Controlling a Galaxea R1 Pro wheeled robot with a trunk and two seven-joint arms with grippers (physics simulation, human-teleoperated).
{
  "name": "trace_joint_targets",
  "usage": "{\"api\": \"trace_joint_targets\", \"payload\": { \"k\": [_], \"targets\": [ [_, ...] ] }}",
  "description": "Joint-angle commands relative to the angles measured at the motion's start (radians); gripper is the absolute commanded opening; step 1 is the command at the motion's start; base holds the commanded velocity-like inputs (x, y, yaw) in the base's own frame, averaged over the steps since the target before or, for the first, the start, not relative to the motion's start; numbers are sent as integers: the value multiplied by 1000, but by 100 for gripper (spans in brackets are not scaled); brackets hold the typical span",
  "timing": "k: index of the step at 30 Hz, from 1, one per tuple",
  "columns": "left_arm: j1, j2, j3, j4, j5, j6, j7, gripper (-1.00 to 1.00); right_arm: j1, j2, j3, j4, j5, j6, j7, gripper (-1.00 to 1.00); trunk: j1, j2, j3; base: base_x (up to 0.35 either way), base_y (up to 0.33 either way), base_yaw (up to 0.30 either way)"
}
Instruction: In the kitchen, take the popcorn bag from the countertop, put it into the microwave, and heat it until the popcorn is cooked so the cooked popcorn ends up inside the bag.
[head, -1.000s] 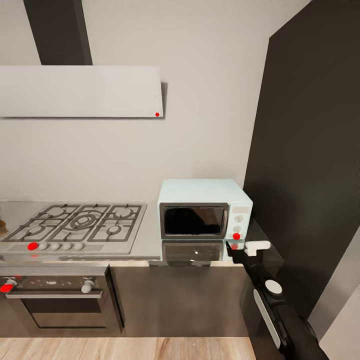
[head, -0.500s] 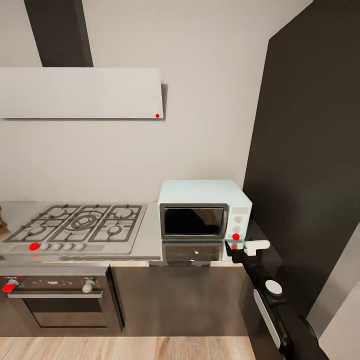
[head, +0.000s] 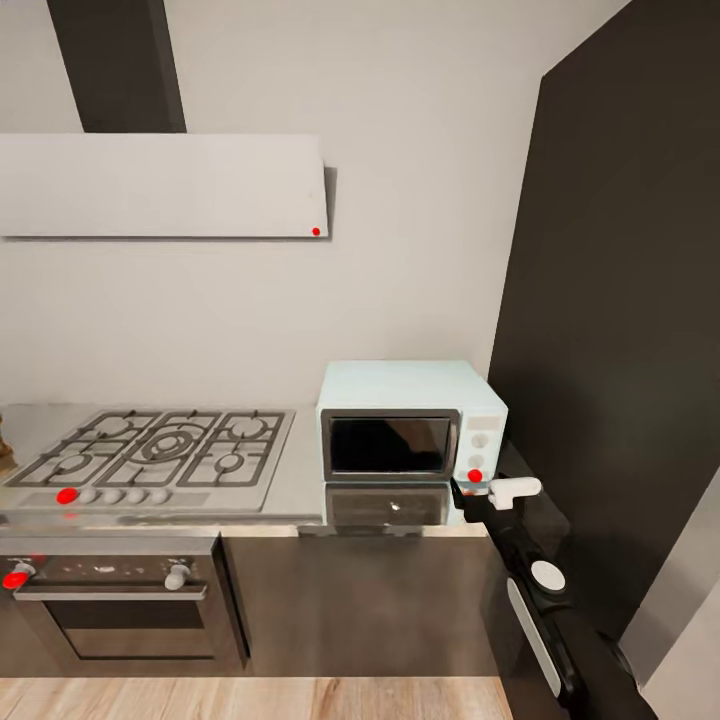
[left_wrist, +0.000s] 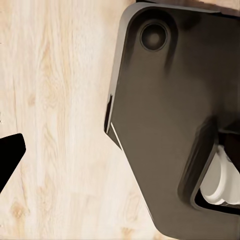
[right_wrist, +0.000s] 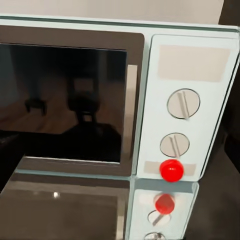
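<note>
Barely anything has shifted, your right gripper (head: 478, 492) still hovering just beside the microwave (head: 410, 420) on the countertop (head: 300, 480), jaw state I cannot tell, so a careless push could miss the red button (right_wrist: 171, 170) and jog a knob (right_wrist: 183, 104).

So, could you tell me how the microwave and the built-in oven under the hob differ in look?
The microwave is pale blue and stands on the countertop; the built-in oven is black and steel, set into the cabinets below. The microwave's knobs sit on a right side panel; the oven's run along its top. Both have dark glass doors, shut.
</note>
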Motion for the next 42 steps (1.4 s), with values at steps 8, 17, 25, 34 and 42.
{"api": "trace_joint_targets", "payload": {
  "k": [8, 17, 25, 34, 42],
  "targets": [
    [0, -10, 4, 0, 1, 0, -1, 100, 0, -1, -7, 26, 0, -5, 2, 100, 1, -1, 0, 293, 115, 0],
    [0, -12, 4, 0, 1, 0, -1, 100, 0, -1, -22, 138, 0, -192, 2, 100, 1, -1, 0, 96, 14, 0],
    [0, -12, 4, 0, 1, 0, -1, 100, 0, -1, -29, 146, -2, -207, 0, 100, 1, -1, 0, 1, 0, 0],
    [0, -10, 4, 0, 1, 0, -1, 100, 0, -1, -30, 154, -2, -208, 0, 100, 1, -1, 0, 91, 0, 0],
    [0, -11, 4, 0, 1, 0, -1, 100, 0, -1, -30, 216, -2, -256, -1, 100, 1, -1, 0, 95, 0, 0]
  ]
}}
